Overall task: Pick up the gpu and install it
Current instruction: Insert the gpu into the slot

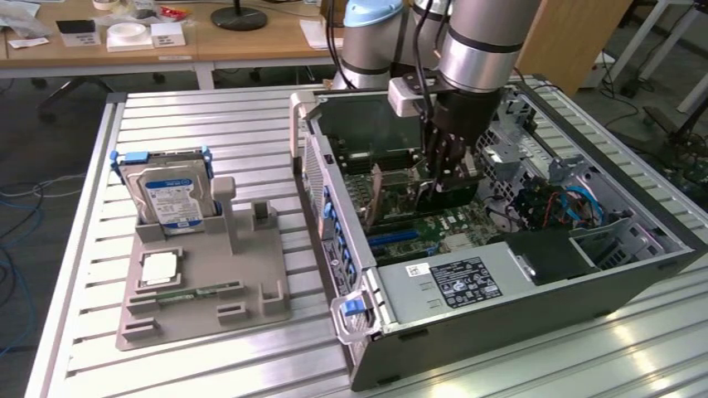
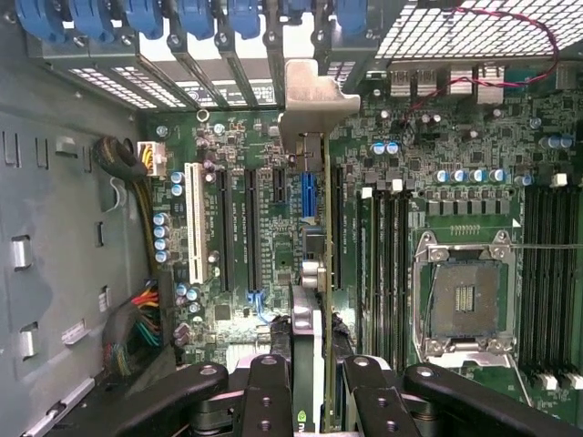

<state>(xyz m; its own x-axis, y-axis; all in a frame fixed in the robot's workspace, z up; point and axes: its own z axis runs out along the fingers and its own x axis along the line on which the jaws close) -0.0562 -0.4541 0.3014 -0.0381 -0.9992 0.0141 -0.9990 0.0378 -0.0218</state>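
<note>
In the exterior view my gripper point(image 1: 445, 170) reaches down into the open computer case point(image 1: 487, 307), shut on the gpu point(image 1: 396, 195), a thin card standing on edge over the motherboard. In the wrist view the gpu point(image 2: 311, 300) runs edge-on between my two black fingers point(image 2: 269, 391). Its silver bracket point(image 2: 314, 91) sits at the rear slot openings. The card stands over the expansion slots, next to the blue slot point(image 2: 308, 196). I cannot tell whether its edge is seated in a slot.
A grey holder point(image 1: 221, 274) on the slatted table carries a silver hard drive point(image 1: 166, 195) and a small green memory stick point(image 1: 182, 292). Inside the case are the CPU socket point(image 2: 466, 300), memory slots point(image 2: 551, 273), cable bundles point(image 2: 137, 319) and blue slot latches point(image 2: 146, 18).
</note>
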